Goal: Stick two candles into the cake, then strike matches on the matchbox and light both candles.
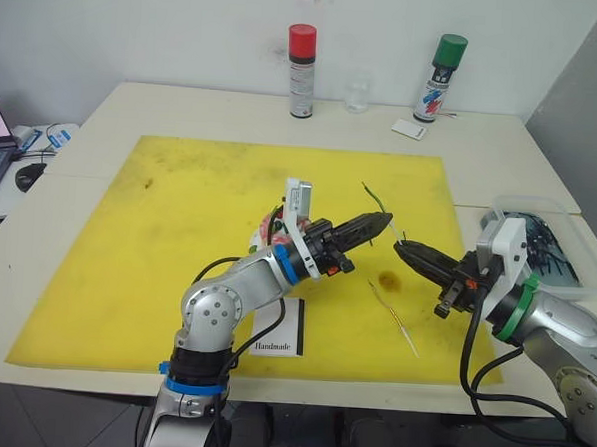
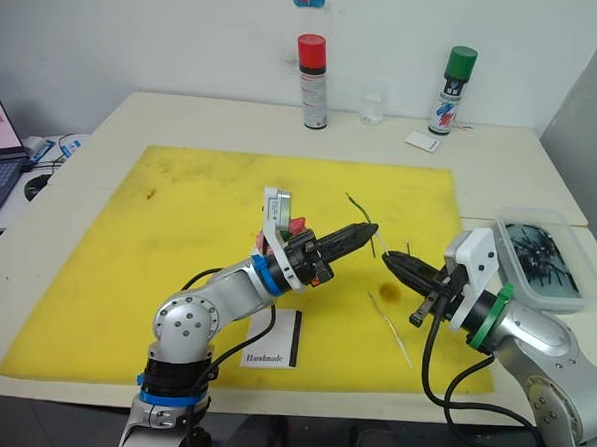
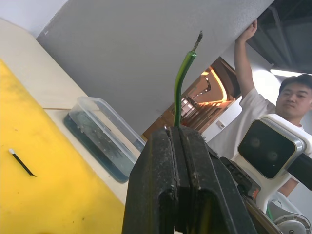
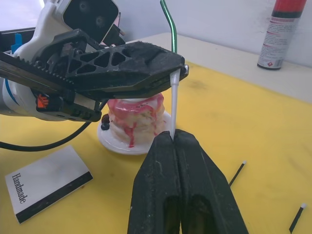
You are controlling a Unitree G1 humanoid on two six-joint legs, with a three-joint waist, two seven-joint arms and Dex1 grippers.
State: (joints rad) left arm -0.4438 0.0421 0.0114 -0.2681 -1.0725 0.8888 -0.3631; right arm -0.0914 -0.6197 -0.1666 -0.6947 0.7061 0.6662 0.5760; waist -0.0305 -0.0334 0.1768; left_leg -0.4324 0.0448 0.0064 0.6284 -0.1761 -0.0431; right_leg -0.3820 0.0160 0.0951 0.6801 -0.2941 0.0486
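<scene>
The left gripper [image 1: 383,223] was clamped on a candle [image 1: 372,197], its green shaft rising above the fingers beyond the cake [image 4: 134,119]. The right gripper [image 1: 401,249], closed, pinched the same candle's pale lower end (a two-handed regrip, it seemed). Neither candle stood in the cake yet, so step one was underway; next, one gripper would need to let go and the stick be turned point-down over the pink top.

The second candle [image 1: 395,311] lay on the yellow mat [image 1: 158,236] to the right of the cake, the matches [image 4: 236,173] beside it, the matchbox [image 1: 279,327] nearer the robot. Two spray cans [image 1: 301,70] stood on the table's far side, against a white wall.
</scene>
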